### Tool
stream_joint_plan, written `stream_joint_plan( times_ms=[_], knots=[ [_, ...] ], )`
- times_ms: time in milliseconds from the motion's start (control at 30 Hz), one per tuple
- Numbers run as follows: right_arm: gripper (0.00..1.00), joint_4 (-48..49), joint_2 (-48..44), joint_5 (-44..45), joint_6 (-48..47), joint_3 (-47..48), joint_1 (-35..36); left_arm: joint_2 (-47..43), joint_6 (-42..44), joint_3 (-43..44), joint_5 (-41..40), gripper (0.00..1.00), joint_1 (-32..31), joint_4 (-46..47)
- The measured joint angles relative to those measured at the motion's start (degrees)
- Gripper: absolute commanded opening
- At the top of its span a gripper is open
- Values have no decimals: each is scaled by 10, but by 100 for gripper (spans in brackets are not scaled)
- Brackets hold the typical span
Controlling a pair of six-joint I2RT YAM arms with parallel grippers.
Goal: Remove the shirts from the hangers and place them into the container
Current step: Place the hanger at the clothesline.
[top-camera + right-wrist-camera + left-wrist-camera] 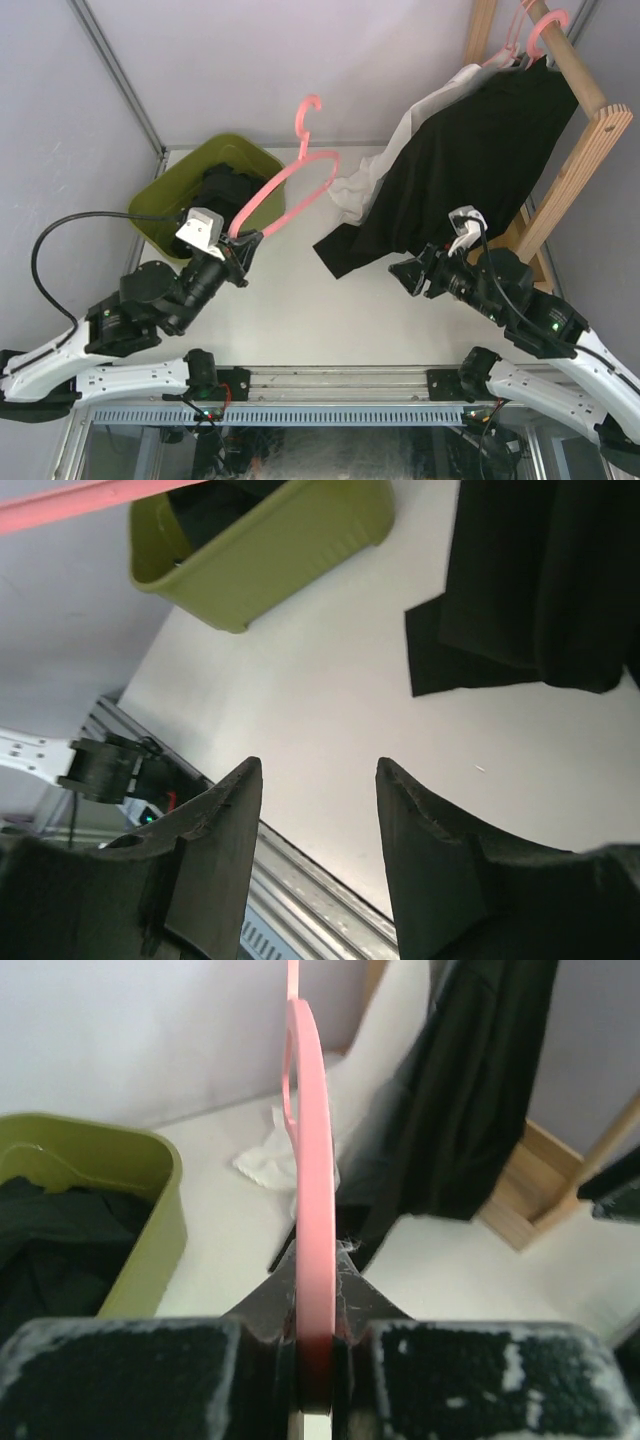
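Left pincer (315,1305) clamps pink hanger (312,1160) beside container (150,1195).

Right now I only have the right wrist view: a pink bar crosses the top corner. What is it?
Observer: An empty pink hanger, clamped at one end by the left gripper and held up off the table.
Operator: And the black fabric on my right?
Observer: A black shirt hanging on another pink hanger over the wooden pole, with a white shirt beside it.
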Motion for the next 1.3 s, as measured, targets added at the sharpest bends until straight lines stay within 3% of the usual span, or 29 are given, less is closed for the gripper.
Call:
stream_joint_plan(
  times_ms=[267,467,667,900,1033,1300],
  knots=[
    [47,-42,-96,59,-24,-52,0,-16,-71,155,124,0,3,-229],
    [47,-25,-159,80,-53,-75,-1,-71,-90,189,267,0,4,-272],
    [47,-5,-192,61,-79,-81,-1,-24,-90,196,372,0,4,-280],
    [47,33,-237,6,-95,-81,-1,16,-83,144,374,0,7,-218],
    [47,57,-240,-41,-101,-81,-1,40,-74,119,380,0,43,-152],
    [47,88,-245,-94,-111,-81,-1,147,-73,112,490,0,116,-2]
  ],
)
